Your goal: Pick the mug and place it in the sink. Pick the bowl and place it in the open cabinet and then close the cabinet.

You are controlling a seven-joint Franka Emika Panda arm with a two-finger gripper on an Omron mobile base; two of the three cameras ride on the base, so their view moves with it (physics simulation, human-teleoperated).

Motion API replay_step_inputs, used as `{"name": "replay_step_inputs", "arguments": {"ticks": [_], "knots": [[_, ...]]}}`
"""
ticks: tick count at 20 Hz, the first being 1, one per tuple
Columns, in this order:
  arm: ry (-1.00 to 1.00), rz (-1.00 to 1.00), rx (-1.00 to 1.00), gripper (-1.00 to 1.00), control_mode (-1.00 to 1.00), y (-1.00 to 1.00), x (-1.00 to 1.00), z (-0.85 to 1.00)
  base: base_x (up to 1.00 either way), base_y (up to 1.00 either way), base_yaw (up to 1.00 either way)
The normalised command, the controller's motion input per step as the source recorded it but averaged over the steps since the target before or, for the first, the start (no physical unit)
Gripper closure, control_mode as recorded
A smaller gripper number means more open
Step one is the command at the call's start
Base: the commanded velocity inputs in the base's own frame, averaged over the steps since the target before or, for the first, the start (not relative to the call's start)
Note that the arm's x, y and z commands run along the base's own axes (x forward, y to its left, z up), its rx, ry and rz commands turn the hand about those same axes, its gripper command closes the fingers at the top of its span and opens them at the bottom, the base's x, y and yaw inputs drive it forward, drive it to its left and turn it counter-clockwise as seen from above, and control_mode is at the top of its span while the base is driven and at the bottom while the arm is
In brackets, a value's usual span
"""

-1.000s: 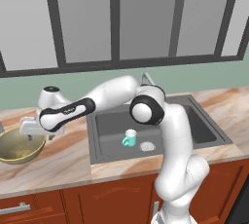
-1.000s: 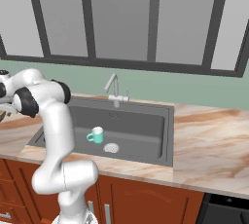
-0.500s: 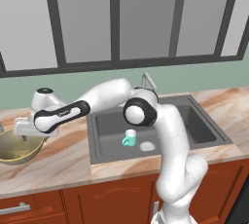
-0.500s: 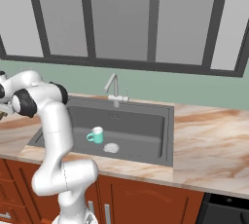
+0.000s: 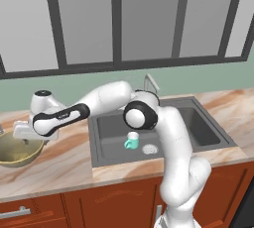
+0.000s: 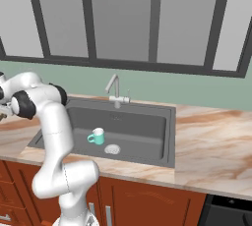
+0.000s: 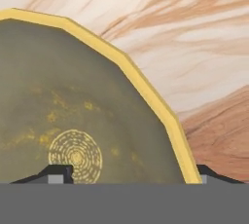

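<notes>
Left base view shows the white arm reaching far out to the left over the marbled beige-and-brown stone surface (image 5: pixel 64 157), its end effector (image 5: pixel 22 134) lowered onto the right-hand rim of the wide, round olive-gold bowl (image 5: pixel 15 150) with the speckled yellowish inside. That bowl sits on the surface well to the left of the large rectangular dark grey sink (image 5: pixel 154 130), at the left edge of the picture.

Hand view looks straight down into the bowl (image 7: pixel 73 111): its thin yellow rim curves from the upper left down to the lower right, and a pale ring pattern marks the centre of its floor. One dark fingertip (image 7: pixel 56 174) rises inside the bowl by that ring pattern, the other (image 7: pixel 211 175) stands outside the rim over the surface (image 7: pixel 194 38), so the wall of the bowl lies between them. The jaws stand wide apart astride the rim; whether they already pinch it I cannot tell.

Inside the sink, the small teal-green mug (image 5: pixel 132 141) with a white inside stands upright on the basin floor, just beside the round silver drain (image 5: pixel 149 148). Right base view shows the same mug (image 6: pixel 97 136) with its handle turned to the left, the drain (image 6: pixel 112 149) close by, and the curved silver faucet (image 6: pixel 115 90) behind the basin (image 6: pixel 147 131).
</notes>
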Motion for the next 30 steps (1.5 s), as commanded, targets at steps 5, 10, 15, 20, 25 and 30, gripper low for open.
{"name": "replay_step_inputs", "arguments": {"ticks": [5,10,15,20,25,30], "knots": [[-0.01,-0.03,0.00,1.00,-1.00,-0.02,-0.50,-0.09,0.00,0.00,0.00],[-0.01,-0.06,0.01,1.00,-1.00,-0.12,-0.58,-0.05,0.00,0.00,0.00],[-0.16,-0.33,0.06,1.00,-1.00,-0.48,-0.43,0.34,0.00,0.00,0.00],[-0.05,-0.56,0.12,1.00,-1.00,-0.77,-0.23,0.28,0.00,0.00,0.00],[0.27,-0.56,0.36,1.00,-1.00,-0.67,-0.01,0.80,0.00,0.00,0.00],[0.37,-0.46,0.34,1.00,-1.00,-0.68,0.00,1.00,0.00,0.00,0.00]]}}
